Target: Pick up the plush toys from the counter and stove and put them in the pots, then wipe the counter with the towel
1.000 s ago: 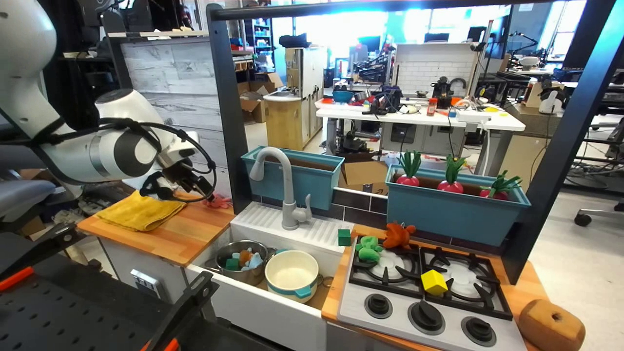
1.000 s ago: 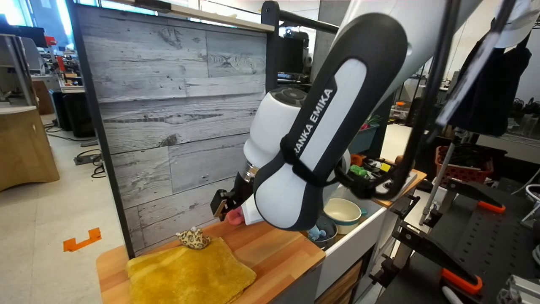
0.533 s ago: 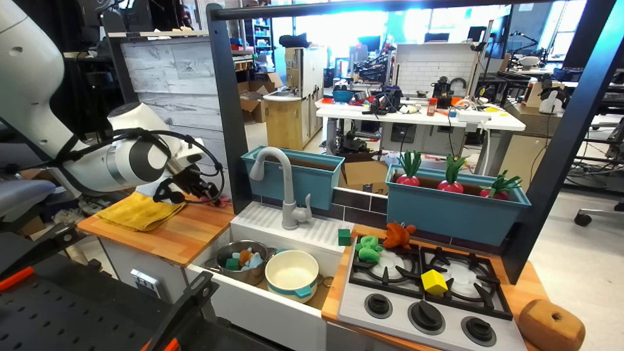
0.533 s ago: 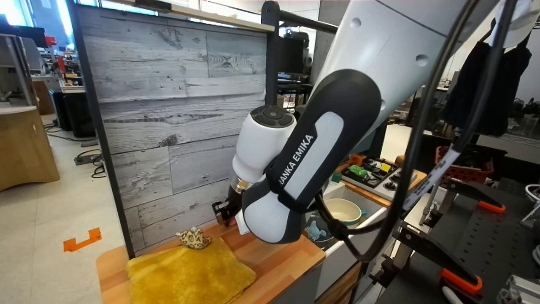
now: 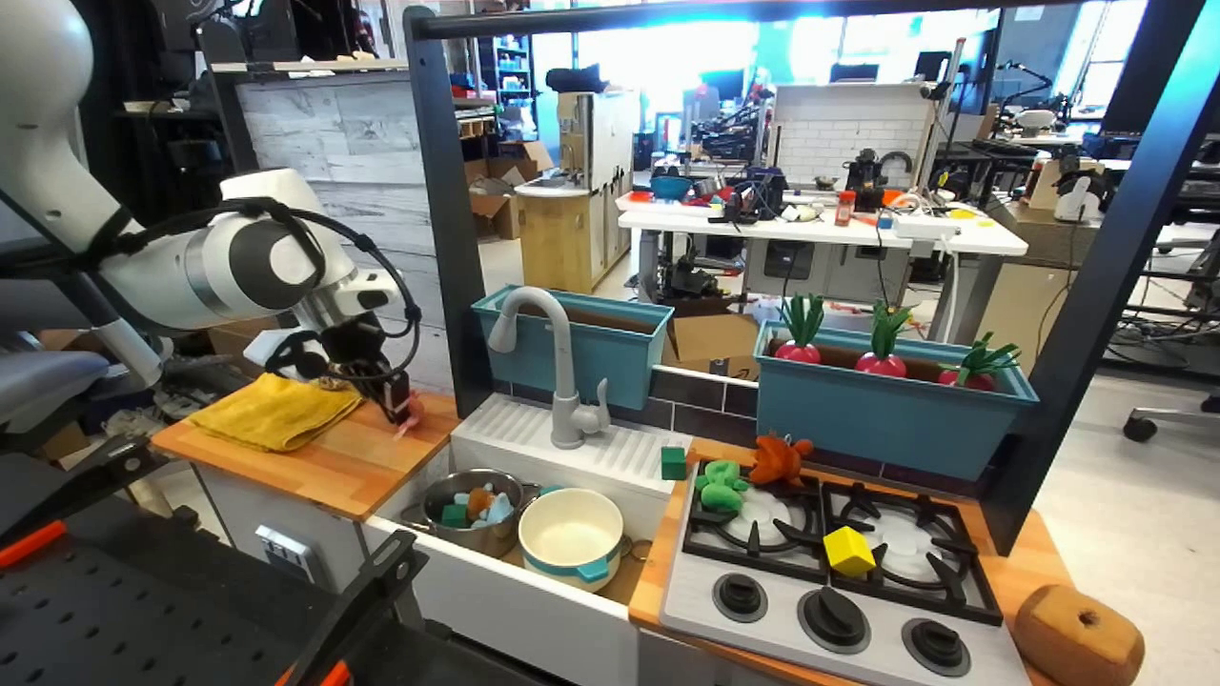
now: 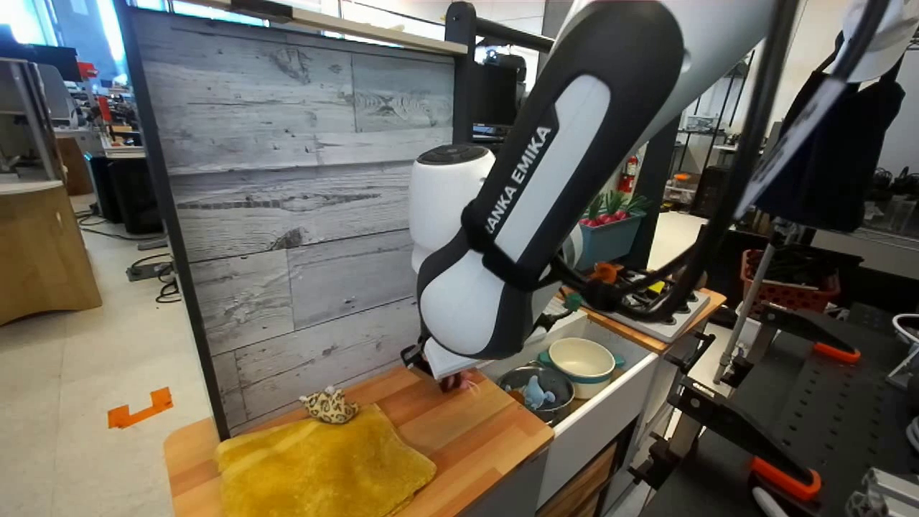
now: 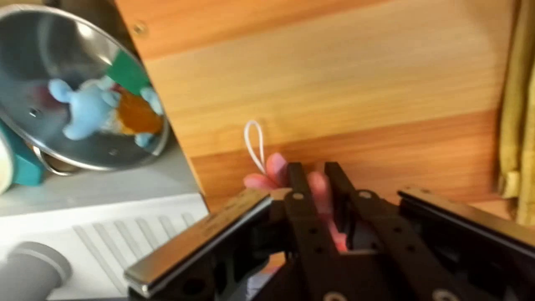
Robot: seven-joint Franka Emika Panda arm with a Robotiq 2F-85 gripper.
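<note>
Claw (image 7: 314, 168) narrow, pinching the pink plush (image 7: 319, 190). Best lift well clear of the counter (image 7: 334, 79) before swinging to the steel pot (image 7: 23, 54), ten o'clock in wrist view.

A cluttered workbench (image 5: 829, 234) and robot arm (image 6: 530, 190) suggest a lab.

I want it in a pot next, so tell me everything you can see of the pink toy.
The pink toy looks soft, with small rounded lobes and a thin white loop sticking out past them. Part of it sits in the pincer, which appears closed on it and hides much of its shape. It is at the wooden counter, toward the sink; both exterior views show it at the pincer's tip. I can't tell whether its underside touches the counter.
</note>
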